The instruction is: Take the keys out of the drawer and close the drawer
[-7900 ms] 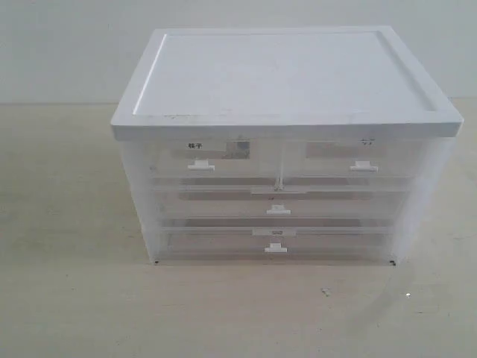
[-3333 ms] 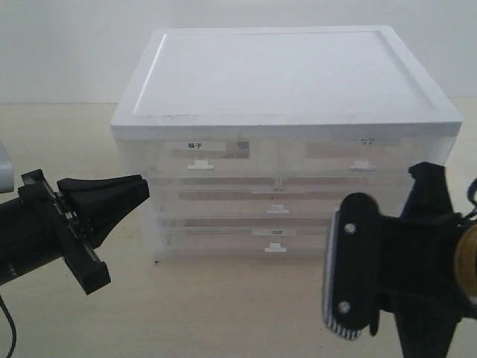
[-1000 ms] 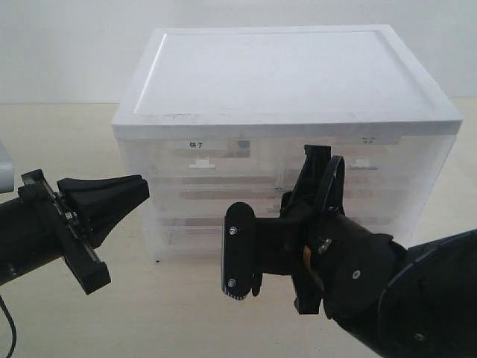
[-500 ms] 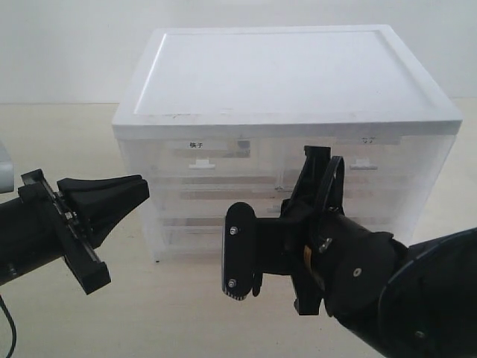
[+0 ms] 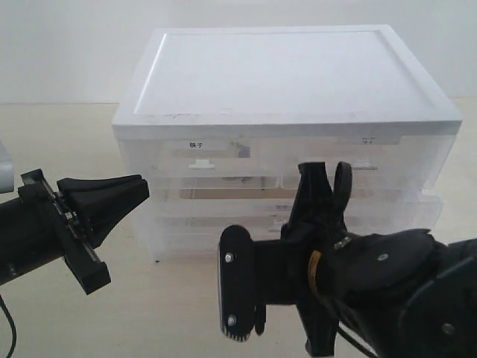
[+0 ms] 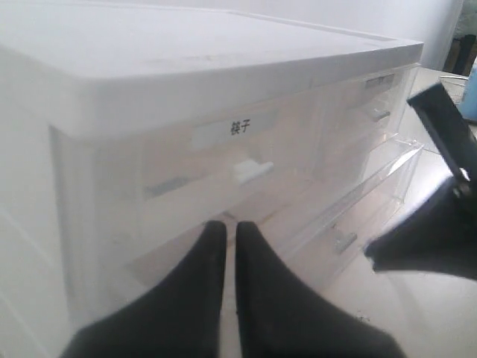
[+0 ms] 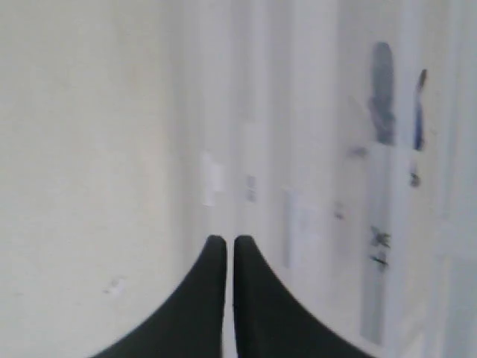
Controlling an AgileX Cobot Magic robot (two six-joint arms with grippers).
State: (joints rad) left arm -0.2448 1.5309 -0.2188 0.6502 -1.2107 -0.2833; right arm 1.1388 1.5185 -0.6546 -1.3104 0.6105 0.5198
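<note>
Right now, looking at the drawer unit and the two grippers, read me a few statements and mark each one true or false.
1. The drawer unit has a white top with nothing lying on it. True.
2. Both grippers are spread wide open. False: the left gripper and the right gripper each show their fingers almost together.
3. The top-left drawer carries a label above its handle. True.
4. The right gripper holds the keys. False: nothing sits between its fingers.
5. One wide drawer sticks out past the drawers above it. True.
</note>
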